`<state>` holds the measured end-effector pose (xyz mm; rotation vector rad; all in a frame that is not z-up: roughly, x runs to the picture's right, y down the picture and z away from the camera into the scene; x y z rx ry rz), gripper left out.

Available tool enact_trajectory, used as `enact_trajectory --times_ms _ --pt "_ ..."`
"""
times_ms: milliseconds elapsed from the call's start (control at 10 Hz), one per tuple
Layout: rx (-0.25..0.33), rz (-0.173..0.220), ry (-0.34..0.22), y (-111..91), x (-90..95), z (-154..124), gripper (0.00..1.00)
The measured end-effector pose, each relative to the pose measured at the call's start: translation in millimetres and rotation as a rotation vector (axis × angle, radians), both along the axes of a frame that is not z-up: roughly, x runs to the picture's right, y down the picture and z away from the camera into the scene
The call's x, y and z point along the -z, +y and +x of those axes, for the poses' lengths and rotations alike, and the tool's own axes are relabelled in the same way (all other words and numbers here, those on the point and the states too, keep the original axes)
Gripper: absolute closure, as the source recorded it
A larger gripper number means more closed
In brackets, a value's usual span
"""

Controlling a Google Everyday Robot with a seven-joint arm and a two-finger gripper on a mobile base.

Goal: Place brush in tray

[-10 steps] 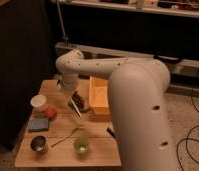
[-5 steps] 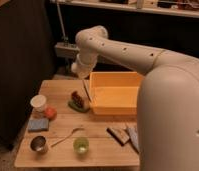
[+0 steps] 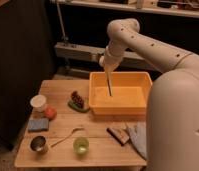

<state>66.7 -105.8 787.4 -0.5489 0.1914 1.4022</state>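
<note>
You are at the placing step: the gripper (image 3: 107, 66), upper centre of frame, is clamped on the brush (image 3: 109, 83), which hangs upright over the tray (image 3: 117, 104). Next, lower and release inside its walls.

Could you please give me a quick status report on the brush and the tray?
Gripper shut on brush, above tray. Brush hangs upright, tip above tray, not yet released. Nothing in the way.

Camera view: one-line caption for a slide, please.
Gripper shut on the brush, holding it upright over the orange tray on a wooden table.
</note>
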Motion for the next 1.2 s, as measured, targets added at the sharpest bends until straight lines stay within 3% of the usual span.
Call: enact_trajectory --times_ms 400,600,800,1200 --pt "-0.043 -0.079 0.027 57 -64.2 12 1.0" --pt "-0.056 -0.131 0.033 79 -97.8 20 0.94" --pt "-0.054 -0.203 0.033 94 -122.2 18 0.73" --pt "-0.08 -0.222 0.03 96 -126.8 26 0.33"
